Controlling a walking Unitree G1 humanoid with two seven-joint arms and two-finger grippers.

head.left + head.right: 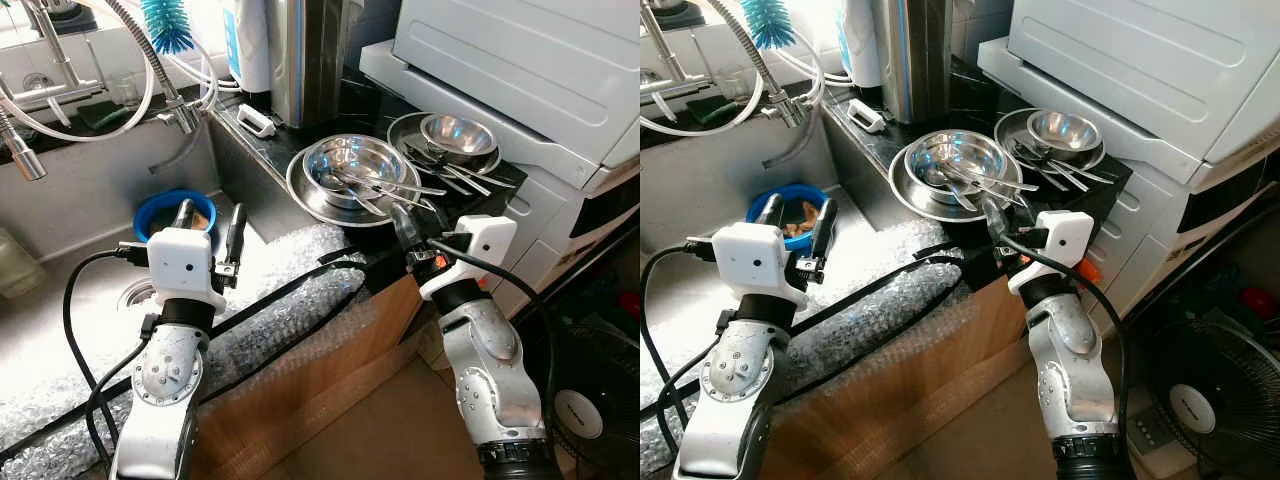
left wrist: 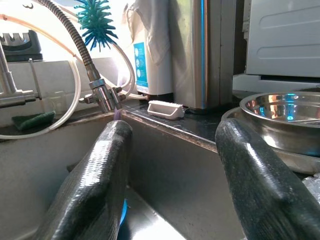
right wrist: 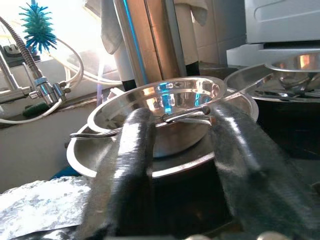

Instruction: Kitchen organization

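I am holding both arms up in front of the sink edge, and I judge this to be the approach step, before any dish is picked up. My right gripper (image 1: 408,232) is pointing at the nearer stack of steel dishes (image 1: 352,178) on the dark counter (image 1: 290,140), just short of its rim, and it is holding nothing. In the right wrist view its 2 fingers (image 3: 131,165) are standing apart, framing the upper bowl (image 3: 172,100) and the spoon handles (image 3: 185,116) lying across it. A second plate with a small bowl (image 1: 457,133) and more cutlery is sitting just beyond, beside the white appliance (image 1: 520,70).

My left gripper (image 1: 210,232) is hovering over the sink (image 1: 90,190), spread wide and empty too, with the blue bowl (image 1: 172,209) lying in the basin just beyond its tips. Bubble wrap (image 1: 290,270) is covering the sink's front edge, and black cables are trailing across it.

For the next move I am thinking the right arm needs to ease forward so 1 finger goes inside the bowl rim and 1 outside, then pinch. The loose spoons are my worry: they could slide or rattle off when the bowl tilts, so keeping it level matters.
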